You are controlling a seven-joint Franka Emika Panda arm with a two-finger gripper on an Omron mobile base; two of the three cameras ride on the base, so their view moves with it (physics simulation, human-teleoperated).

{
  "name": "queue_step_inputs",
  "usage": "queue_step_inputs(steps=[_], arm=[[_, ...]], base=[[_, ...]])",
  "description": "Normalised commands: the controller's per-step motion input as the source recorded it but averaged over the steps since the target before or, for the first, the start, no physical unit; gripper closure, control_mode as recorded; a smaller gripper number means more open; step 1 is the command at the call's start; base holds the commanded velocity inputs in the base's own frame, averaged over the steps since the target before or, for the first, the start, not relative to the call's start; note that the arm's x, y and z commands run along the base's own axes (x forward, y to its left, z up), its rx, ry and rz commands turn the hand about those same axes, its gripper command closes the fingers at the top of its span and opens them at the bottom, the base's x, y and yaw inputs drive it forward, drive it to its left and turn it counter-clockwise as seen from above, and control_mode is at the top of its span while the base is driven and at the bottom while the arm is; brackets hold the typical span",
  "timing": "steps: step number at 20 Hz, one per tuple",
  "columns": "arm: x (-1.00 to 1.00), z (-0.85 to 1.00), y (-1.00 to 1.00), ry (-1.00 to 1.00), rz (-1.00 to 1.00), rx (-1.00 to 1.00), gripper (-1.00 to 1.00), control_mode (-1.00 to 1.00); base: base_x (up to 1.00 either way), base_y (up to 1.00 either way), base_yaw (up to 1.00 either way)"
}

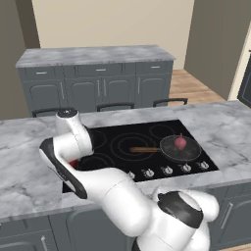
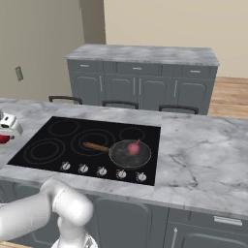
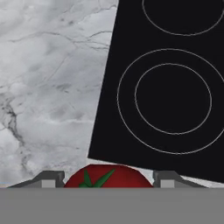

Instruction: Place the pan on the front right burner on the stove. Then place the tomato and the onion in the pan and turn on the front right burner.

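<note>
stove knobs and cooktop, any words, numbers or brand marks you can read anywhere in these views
None: no readable text in any view.
The stove shows only grey ring circles.
The knobs carry no mark that can be made out; too small to tell.
The pan, onion and tomato are unlabelled.

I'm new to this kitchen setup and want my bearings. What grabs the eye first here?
The dark grey frying pan with its brown wooden handle sits on the black glass stove, a pinkish-purple onion inside it. In the hand view, a glossy red tomato is held between the gripper's fingertips, above the marble beside the stove's edge.
</note>
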Motion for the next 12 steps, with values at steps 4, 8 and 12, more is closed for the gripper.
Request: queue_step_inputs(steps=[4,8,12], arm=[[0.00,0.20,-0.88,0.00,-0.14,0.00,1.00,-1.00],[0.00,0.17,-0.89,0.00,-0.13,0.00,1.00,-1.00],[0.00,0.12,-0.92,0.00,-0.10,0.00,1.00,-1.00]], base=[[0.00,0.00,0.00],[0.00,0.00,0.00],[0.00,0.00,0.00]])
